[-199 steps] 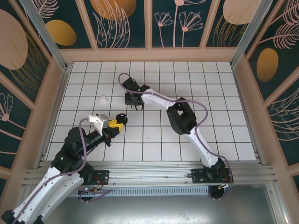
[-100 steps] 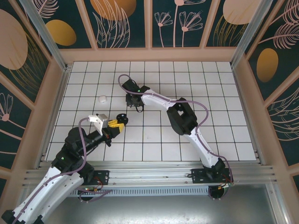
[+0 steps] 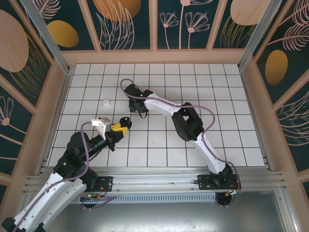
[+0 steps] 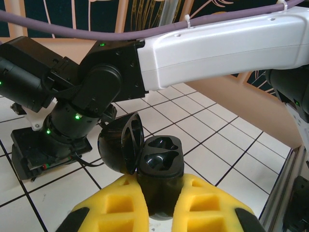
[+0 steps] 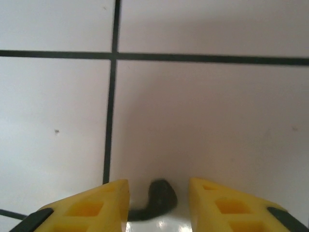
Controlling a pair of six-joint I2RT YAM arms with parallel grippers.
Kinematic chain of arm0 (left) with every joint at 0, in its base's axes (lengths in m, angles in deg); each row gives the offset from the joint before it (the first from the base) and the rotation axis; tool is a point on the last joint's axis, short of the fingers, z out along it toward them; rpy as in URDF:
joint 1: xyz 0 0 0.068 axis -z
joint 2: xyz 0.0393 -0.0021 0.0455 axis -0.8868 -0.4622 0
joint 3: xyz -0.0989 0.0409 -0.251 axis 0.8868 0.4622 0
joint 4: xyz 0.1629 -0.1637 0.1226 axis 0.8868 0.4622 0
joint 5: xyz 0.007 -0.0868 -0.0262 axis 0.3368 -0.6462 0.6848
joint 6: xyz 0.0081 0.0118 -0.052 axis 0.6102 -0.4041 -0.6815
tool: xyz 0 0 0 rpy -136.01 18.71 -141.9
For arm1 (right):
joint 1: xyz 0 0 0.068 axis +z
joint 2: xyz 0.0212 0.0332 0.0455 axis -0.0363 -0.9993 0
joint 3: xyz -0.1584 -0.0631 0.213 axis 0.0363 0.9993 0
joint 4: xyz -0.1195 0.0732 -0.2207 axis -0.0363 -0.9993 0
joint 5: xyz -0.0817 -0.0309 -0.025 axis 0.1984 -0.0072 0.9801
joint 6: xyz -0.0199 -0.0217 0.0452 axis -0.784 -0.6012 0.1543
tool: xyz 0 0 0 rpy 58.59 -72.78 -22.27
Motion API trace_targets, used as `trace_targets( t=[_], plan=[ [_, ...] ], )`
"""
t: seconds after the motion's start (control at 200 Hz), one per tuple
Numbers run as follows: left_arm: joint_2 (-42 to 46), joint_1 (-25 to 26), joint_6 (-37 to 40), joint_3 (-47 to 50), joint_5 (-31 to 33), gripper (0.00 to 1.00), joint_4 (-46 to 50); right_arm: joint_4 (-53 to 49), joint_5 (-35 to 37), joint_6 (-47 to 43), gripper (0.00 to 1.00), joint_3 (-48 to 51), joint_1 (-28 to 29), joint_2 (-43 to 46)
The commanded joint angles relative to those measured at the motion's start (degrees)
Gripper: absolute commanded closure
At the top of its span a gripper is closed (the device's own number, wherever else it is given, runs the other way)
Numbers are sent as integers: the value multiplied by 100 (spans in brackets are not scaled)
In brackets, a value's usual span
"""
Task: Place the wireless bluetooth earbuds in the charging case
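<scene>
My left gripper (image 4: 161,205) is shut on the black charging case (image 4: 159,166), which stands upright between the yellow fingers (image 4: 116,208). Its lid (image 4: 120,145) hangs open to the left and both sockets are empty. From above, the case (image 3: 126,121) sits at the left gripper's (image 3: 122,128) tip. One black earbud (image 5: 159,195) lies on a white tile between my right gripper's (image 5: 158,182) parted fingers. Its stem reaches toward the left finger and a gap shows beside the right finger. The right gripper (image 3: 136,107) points down at the floor beyond the case.
A small white object (image 3: 105,102) lies on the tiles to the left of the right gripper. The right arm's white link (image 4: 217,48) and black wrist (image 4: 91,92) pass close above and behind the case. Wooden walls (image 3: 154,57) ring the tiled floor.
The right wrist has shifted slightly toward the bases, and its fingers closed a little and parted again. The left arm and the case have stayed still.
</scene>
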Motion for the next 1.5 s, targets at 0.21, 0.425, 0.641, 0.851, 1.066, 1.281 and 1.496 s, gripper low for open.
trace_targets(
  t=[0.21,0.425,0.641,0.851,1.066,1.281,1.496],
  plan=[
    [69,23,-97,-95,6,100,66,710,-301,1475,58,1509,-18,1335],
    [70,23,-79,-137,-21,100,59,581,-101,1645,58,1258,64,1107],
    [194,28,-61,-176,-5,100,222,-53,28,476,61,249,93,521],
    [322,27,-98,-134,56,100,327,-173,-174,-1462,67,40,97,577],
    [193,26,-240,-44,17,100,134,-447,-976,-2930,67,-249,-131,444],
    [-19,27,-357,7,30,100,26,-810,-1562,-3445,63,-681,-381,31],
    [-20,28,-402,111,81,100,-31,-982,-1601,-3650,61,-884,-404,-237]
  ],
)
